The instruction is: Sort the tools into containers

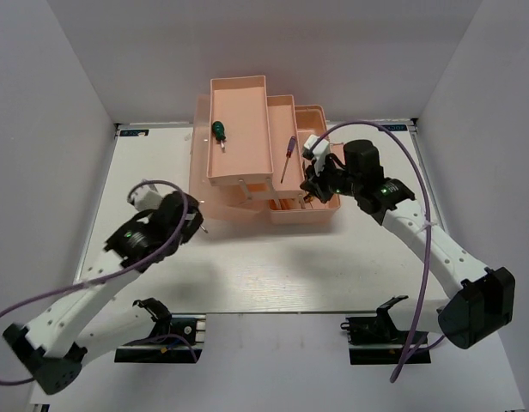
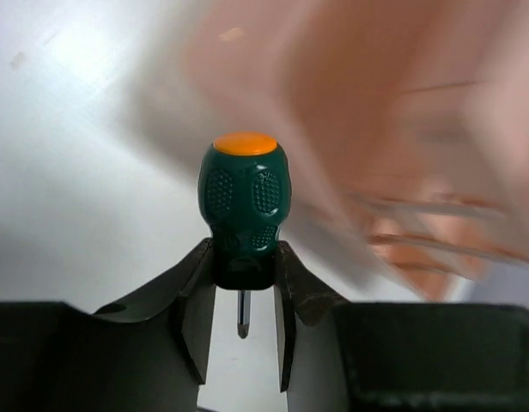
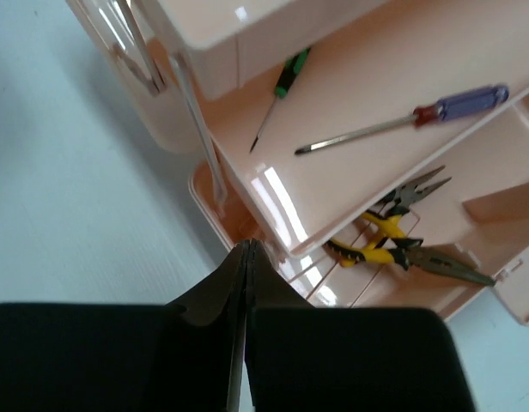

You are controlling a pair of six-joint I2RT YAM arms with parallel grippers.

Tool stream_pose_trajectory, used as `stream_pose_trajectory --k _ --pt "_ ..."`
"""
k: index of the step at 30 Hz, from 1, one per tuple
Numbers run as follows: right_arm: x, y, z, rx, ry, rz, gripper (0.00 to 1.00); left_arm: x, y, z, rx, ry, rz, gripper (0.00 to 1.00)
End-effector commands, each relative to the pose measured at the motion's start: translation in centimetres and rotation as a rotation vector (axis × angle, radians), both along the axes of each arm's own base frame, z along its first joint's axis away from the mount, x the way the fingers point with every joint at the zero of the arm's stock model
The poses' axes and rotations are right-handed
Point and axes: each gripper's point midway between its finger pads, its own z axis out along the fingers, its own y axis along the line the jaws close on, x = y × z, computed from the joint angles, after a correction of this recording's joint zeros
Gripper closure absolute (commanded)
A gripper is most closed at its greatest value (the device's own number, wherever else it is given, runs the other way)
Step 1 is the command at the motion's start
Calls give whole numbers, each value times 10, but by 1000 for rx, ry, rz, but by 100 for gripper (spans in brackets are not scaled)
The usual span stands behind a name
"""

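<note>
Risk check | top view: left gripper just left of toolbox, right gripper over its right side | left wrist: fingers part-open, pinching green screwdriver low at its collar; swing it fast toward toolbox and you may tip it out | right wrist: fingers pressed together, empty, near pliers in toolbox base; you could knock the tray above.

The top external camera sits above and behind the arm bases. It faces down and toward the far wall, and takes in the whole table with the toolbox at the far middle.

The left wrist camera looks along the left gripper at very close range. The green-handled screwdriver is sharp, and the toolbox is blurred to its right.

The right wrist camera looks past the right gripper, close over the toolbox's tiers.

All three views share the toolbox.
</note>
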Motion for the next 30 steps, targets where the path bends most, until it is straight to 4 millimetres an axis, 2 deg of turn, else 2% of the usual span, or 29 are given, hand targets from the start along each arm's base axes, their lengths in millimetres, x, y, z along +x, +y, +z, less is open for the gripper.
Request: stream_pose_trajectory --k 1,2,3,4,6,7,9,10,11,12,13,14,15,17,18,19,20,22,24,25,26,28,29,30 --pt "-2 -8 -8 14 9 -5 100 15 10 80 113 -260 -150 100" --pt "-3 -9 -11 11 17 -6 100 22 6 99 135 -323 -191 100" --pt "-2 -14 -19 2 31 -16 100 32 -1 107 172 -344 -225 100" --pt "-3 -12 -22 0 35 -10 100 43 -16 135 188 -424 -306 100" --pt "-5 -16 -28 -21 35 0 98 62 -27 152 227 -474 -340 100" --pt "-6 -16 -29 -23 36 5 97 80 -46 166 238 -531 -403 100" --pt "-14 -18 -39 -50 58 44 87 99 -57 179 253 -571 -400 100" --pt "-19 -17 -40 -52 66 70 78 107 -64 195 251 -612 -397 100" --pt "-26 -16 -43 -64 64 116 60 126 -75 191 282 -612 -401 100" --pt "-34 -15 -44 -61 85 147 55 136 -82 192 296 -618 -407 100" --pt "-38 -16 -48 -67 94 161 53 146 -84 205 295 -642 -392 100" --pt "-46 -16 -49 -63 85 193 53 165 -96 192 319 -623 -415 100" --pt "-49 -15 -50 -62 88 202 52 172 -104 201 316 -640 -427 100" --pt "-58 -16 -57 -65 96 230 52 193 -109 193 343 -610 -431 95" --pt "-59 -17 -55 -66 81 234 52 199 -115 205 340 -624 -441 91" --pt "-60 -18 -57 -64 82 237 52 212 -125 185 359 -577 -457 75" --pt "-63 -17 -60 -61 82 251 52 217 -123 179 377 -550 -469 63" --pt "-63 -14 -57 -59 49 276 47 219 -125 186 373 -561 -465 36" --pt "-63 -10 -54 -45 26 308 44 221 -122 190 390 -568 -477 27" --pt "-66 -4 -52 -34 12 352 40 216 -118 201 390 -588 -474 21" --pt "-67 0 -51 -30 -1 376 40 216 -118 201 399 -588 -478 20" --pt "-64 12 -46 3 -34 442 39 205 -105 221 419 -612 -460 19" --pt "-63 22 -43 5 -58 483 39 200 -96 222 434 -601 -437 19" --pt "-65 30 -40 27 -70 527 39 194 -88 224 445 -594 -422 23"
